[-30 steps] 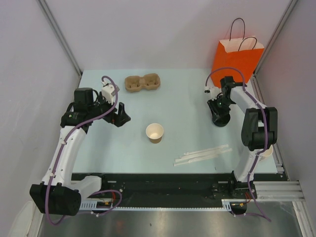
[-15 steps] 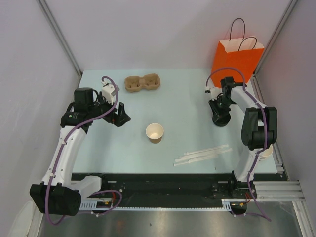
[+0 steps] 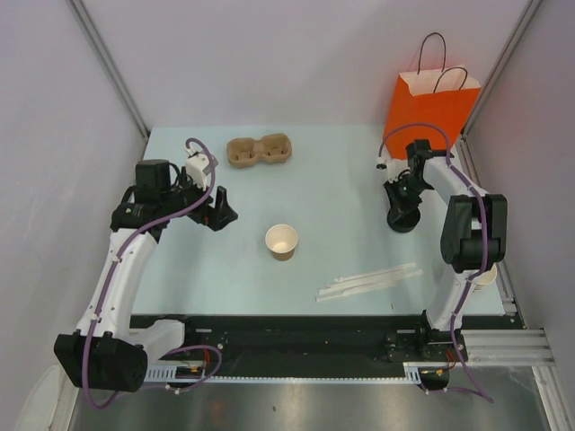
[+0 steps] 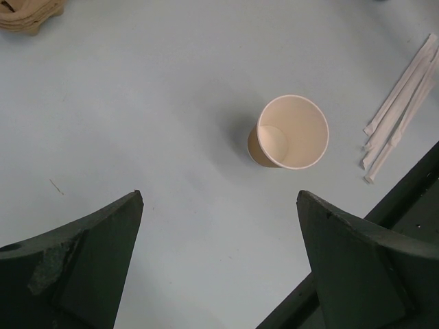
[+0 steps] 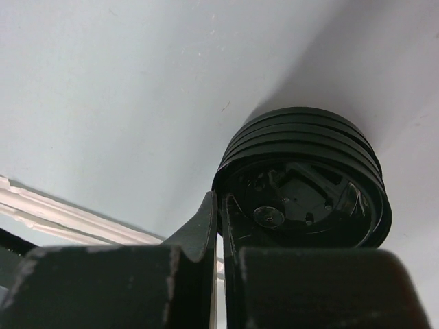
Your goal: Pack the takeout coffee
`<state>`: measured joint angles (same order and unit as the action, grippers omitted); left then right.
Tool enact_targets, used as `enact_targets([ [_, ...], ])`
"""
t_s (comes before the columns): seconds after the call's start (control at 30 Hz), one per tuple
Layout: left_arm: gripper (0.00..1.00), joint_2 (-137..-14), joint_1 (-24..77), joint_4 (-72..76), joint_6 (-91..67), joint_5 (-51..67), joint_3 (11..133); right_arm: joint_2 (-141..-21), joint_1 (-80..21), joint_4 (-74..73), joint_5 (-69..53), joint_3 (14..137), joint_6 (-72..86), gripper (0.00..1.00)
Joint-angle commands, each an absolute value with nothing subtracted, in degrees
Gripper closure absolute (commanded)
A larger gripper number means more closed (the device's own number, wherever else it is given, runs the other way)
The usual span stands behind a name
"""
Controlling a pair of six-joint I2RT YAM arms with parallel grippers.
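Nothing has been packed yet. The paper cup [image 3: 282, 241] stands lidless, well apart from the orange bag [image 3: 431, 108], to its near left. Just before the bag, the right gripper [image 5: 220, 209] is clamped on the top lid [image 5: 302, 199] of a black stack. The left gripper [image 4: 219, 205] is held spread and empty. Lidding and bagging are judged left.

No writing can be read: the orange bag [image 3: 431, 106], paper cup [image 4: 291, 132], black lids [image 5: 305, 181] and straw wrappers [image 3: 368, 281] look unprinted.

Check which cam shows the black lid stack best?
Right wrist: the stack of black lids is seen close up, layered rims distinct, right claw at its rim. Top external shows it only as a dark blob under the claw. Left wrist misses it.
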<state>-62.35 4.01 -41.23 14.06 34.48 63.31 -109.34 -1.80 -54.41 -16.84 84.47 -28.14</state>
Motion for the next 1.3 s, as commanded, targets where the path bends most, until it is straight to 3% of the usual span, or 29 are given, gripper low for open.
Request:
enact_targets([
  [0.0, 0.01, -62.8, 4.4, -41.3, 15.4, 34.6, 64.7, -106.4, -0.8, -56.9, -18.8, 87.3, -28.7, 1.00],
  [0.4, 0.00, -62.5, 4.3, -40.5, 15.8, 34.8, 64.3, -103.2, -0.4, -61.7, -21.5, 91.8, -29.5, 1.00],
  [0.77, 0.00, -53.4, 5.5, -36.9, 35.8, 48.2, 62.0, -97.7, -4.2, -78.0, -45.3, 100.8, -35.4, 1.00],
  [0.9, 0.00, -51.2, 12.1, -35.4, 46.0, 48.7, 61.2, -97.6, -8.5, -86.7, -51.8, 100.8, -40.4, 1.00],
  [1.27, 0.05, -48.2, 40.0, -19.2, 72.3, 35.0, 49.3, -95.7, -20.0, -86.7, -62.9, 94.0, -38.8, 1.00],
])
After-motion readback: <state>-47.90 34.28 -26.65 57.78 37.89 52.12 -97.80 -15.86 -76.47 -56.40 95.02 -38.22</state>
